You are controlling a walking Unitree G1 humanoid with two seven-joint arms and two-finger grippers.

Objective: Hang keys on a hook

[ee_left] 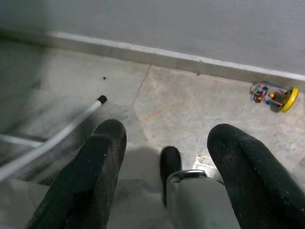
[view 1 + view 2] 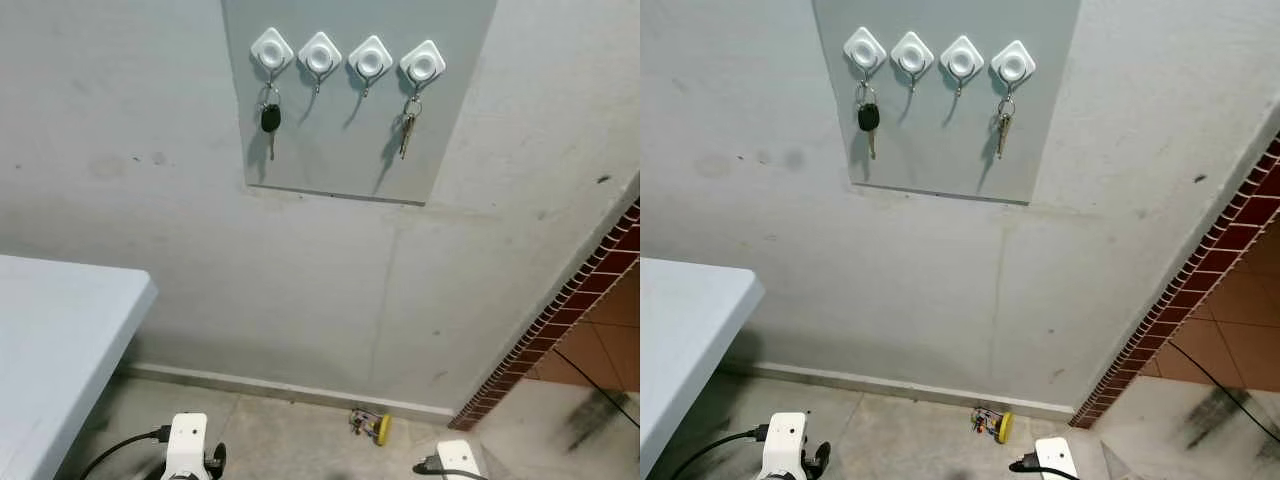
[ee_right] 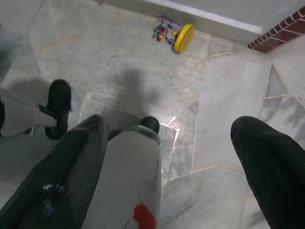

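Both sets of keys [image 2: 407, 130] hang at the panel's [image 2: 330, 160] end hooks; your left gripper [image 1: 167, 162] and right gripper [image 3: 169, 157] hang released, empty, so you look done.

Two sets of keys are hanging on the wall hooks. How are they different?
The black-headed key hangs from the leftmost hook; the metal keys hang from the rightmost hook. The first has a chunky black head, the second looks all slim metal. Both dangle from rings on white hooks.

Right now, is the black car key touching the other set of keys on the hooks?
Apart. The left eye view shows the black car key on the leftmost hook and the other keys on the rightmost hook, with two bare hooks between.
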